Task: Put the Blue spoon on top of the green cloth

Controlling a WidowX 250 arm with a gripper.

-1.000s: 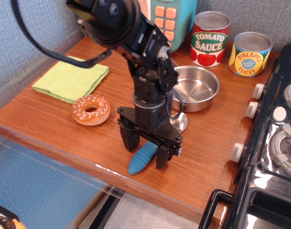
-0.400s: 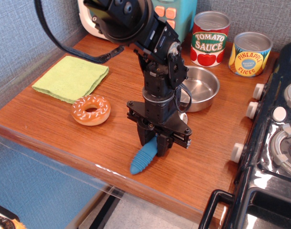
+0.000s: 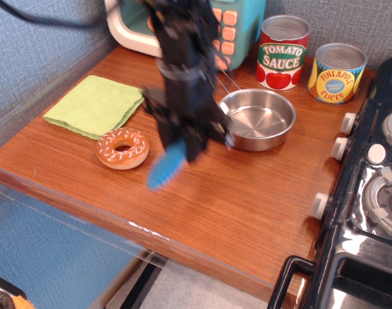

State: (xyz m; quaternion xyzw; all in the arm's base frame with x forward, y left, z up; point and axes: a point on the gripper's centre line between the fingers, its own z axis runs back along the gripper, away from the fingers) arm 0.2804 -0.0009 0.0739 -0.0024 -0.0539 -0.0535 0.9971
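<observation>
My gripper is shut on the Blue spoon and holds it lifted above the wooden counter, just right of the donut. The ribbed blue handle hangs down and to the left below the fingers; the silver bowl is hidden behind the gripper. The image is blurred by motion. The green cloth lies flat at the counter's back left, left of the gripper, with nothing on it.
A frosted donut sits just in front of the cloth. A steel pan is right of the gripper. Tomato sauce and pineapple cans stand at the back. A toy stove fills the right side.
The gripper closed on the spoon's handle, lifted it off the counter and moved it up and left toward the cloth.
</observation>
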